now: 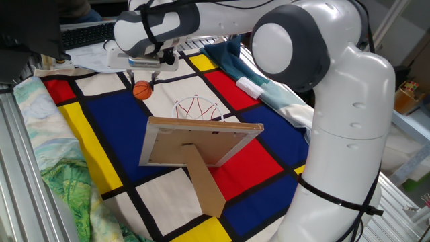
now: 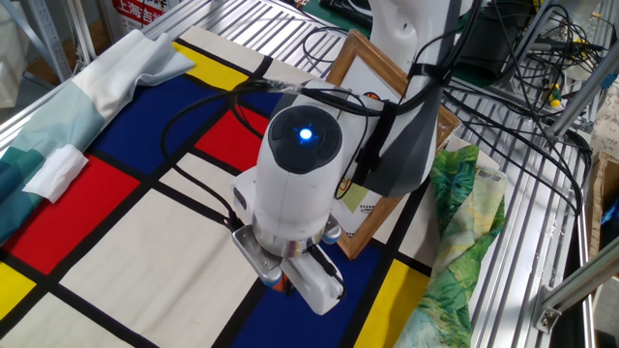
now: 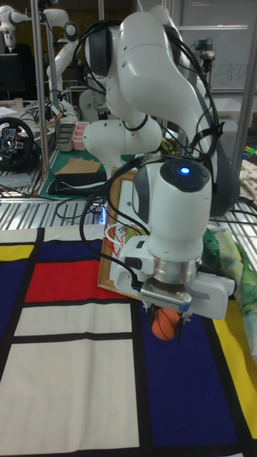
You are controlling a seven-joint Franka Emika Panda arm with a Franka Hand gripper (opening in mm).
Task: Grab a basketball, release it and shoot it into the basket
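Observation:
The small orange basketball (image 1: 142, 90) hangs above the chequered cloth, and my gripper (image 1: 142, 84) is shut on it. In the tall fixed view the basketball (image 3: 165, 325) shows between the two fingers, under the gripper (image 3: 165, 315). From the other fixed view only a sliver of the basketball (image 2: 277, 284) peeks out beneath the wrist. The basket (image 1: 199, 108), a white hoop with red net, sticks out from the wood-framed board (image 1: 200, 140) just right of and below the ball. The hoop (image 3: 121, 234) is partly hidden behind the arm.
A coloured cloth (image 1: 101, 154) of red, blue, yellow and white fields covers the table. Blue and white fabric (image 1: 259, 84) lies at its far edge, green patterned fabric (image 1: 64, 195) at the near left. Metal rack bars (image 2: 527, 242) and cables (image 2: 503, 58) surround the table.

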